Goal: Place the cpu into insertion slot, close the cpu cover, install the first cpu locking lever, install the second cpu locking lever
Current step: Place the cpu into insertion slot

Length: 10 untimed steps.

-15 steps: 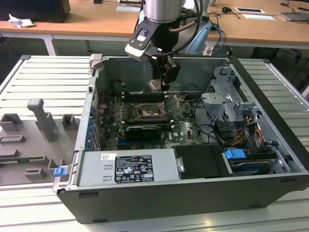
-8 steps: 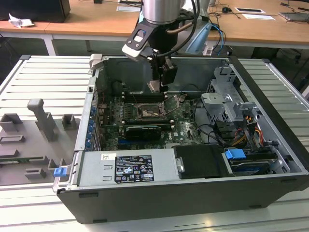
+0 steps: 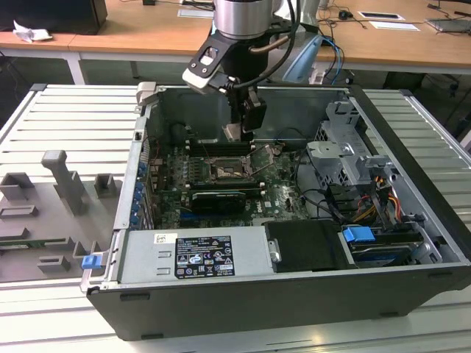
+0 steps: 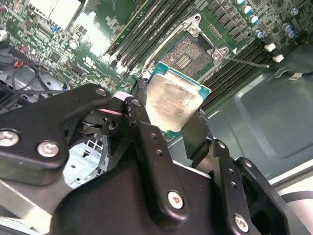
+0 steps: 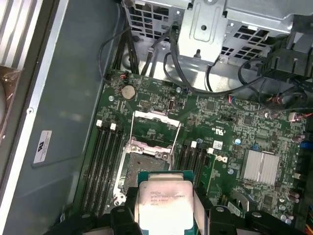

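Inside the open computer case (image 3: 294,301), the green motherboard (image 5: 220,127) carried the insertion slot (image 5: 142,164), bare with its cpu cover (image 5: 154,116) swung open, while the gripper (image 4: 168,105) pinched the cpu (image 5: 164,205) by two opposite edges, hanging above that slot.

Print on the cpu (image 5: 164,205) unreadable; label (image 3: 202,257) likewise.

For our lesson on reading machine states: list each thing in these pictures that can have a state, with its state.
cpu: gripped, off the board, not seated
claw: shut on the cpu
insertion slot: empty
cpu cover: swung open
computer case: side open
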{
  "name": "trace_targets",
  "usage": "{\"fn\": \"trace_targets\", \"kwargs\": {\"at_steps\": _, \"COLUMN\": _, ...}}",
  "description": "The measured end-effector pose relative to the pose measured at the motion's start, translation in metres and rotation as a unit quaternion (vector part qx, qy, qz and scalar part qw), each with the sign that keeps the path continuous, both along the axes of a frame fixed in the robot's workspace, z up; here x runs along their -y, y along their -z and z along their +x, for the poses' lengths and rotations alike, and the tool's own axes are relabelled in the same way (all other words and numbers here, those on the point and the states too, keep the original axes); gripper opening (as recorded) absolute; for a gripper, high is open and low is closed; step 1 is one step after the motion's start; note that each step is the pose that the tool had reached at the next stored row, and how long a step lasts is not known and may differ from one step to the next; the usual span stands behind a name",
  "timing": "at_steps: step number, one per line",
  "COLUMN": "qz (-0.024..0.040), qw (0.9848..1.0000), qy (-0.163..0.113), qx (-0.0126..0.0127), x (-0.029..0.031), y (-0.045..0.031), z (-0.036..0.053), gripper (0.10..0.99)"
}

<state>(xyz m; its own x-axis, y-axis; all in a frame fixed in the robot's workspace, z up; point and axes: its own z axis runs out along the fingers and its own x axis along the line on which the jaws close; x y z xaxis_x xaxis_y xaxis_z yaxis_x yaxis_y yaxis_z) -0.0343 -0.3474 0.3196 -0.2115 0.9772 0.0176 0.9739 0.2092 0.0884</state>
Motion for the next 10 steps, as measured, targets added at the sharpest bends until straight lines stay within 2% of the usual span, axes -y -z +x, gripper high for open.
{"fn": "trace_targets", "kwargs": {"at_steps": 4, "qz": 0.0001, "qw": 0.9996, "qy": 0.027, "qx": 0.0, "x": 0.0, "y": 0.0024, "z": -0.0001, "gripper": 0.529}}
{"fn": "trace_targets", "kwargs": {"at_steps": 5, "qz": 0.0, "qw": 0.9989, "qy": 0.046, "qx": -0.0001, "x": -0.0004, "y": 0.0061, "z": -0.0001, "gripper": 0.529}}
{"fn": "trace_targets", "kwargs": {"at_steps": 6, "qz": -0.0001, "qw": 0.9987, "qy": 0.051, "qx": -0.002, "x": -0.0005, "y": 0.0121, "z": -0.0001, "gripper": 0.529}}
{"fn": "trace_targets", "kwargs": {"at_steps": 7, "qz": -0.0002, "qw": 0.9985, "qy": 0.055, "qx": -0.002, "x": -0.0006, "y": 0.0151, "z": -0.0002, "gripper": 0.529}}
{"fn": "trace_targets", "kwargs": {"at_steps": 10, "qz": -0.0001, "qw": 0.9973, "qy": 0.074, "qx": -0.002, "x": -0.0006, "y": 0.0178, "z": -0.0003, "gripper": 0.529}}
